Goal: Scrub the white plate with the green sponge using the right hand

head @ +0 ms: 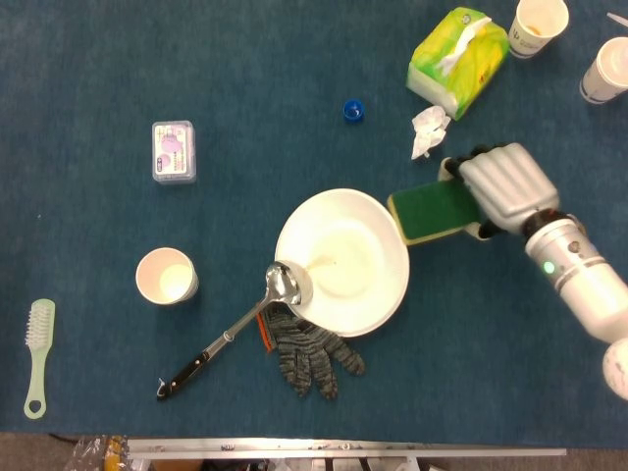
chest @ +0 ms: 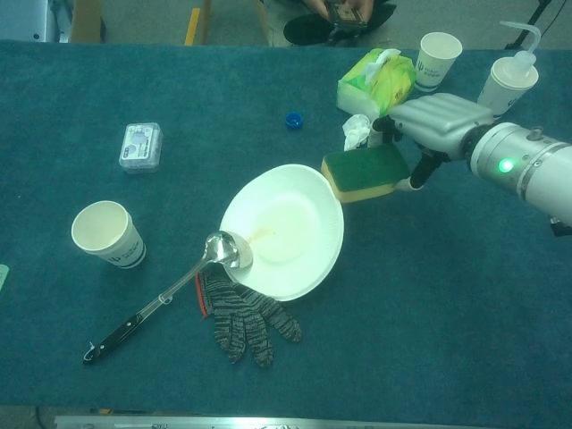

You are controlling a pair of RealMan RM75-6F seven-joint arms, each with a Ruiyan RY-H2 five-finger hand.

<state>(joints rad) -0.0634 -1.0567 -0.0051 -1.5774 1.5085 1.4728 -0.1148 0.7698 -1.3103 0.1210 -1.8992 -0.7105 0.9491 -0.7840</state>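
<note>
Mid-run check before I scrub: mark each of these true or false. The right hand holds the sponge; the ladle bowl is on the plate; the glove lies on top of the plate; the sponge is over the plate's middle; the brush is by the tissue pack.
1. The right hand holds the green sponge. True.
2. The ladle bowl rests on the white plate. True.
3. The glove lies on top of the plate. False: it lies on the table at the plate's near edge.
4. The sponge is over the plate's middle. False: it is at the plate's right rim.
5. The brush is by the tissue pack. False: it lies far left.
</note>
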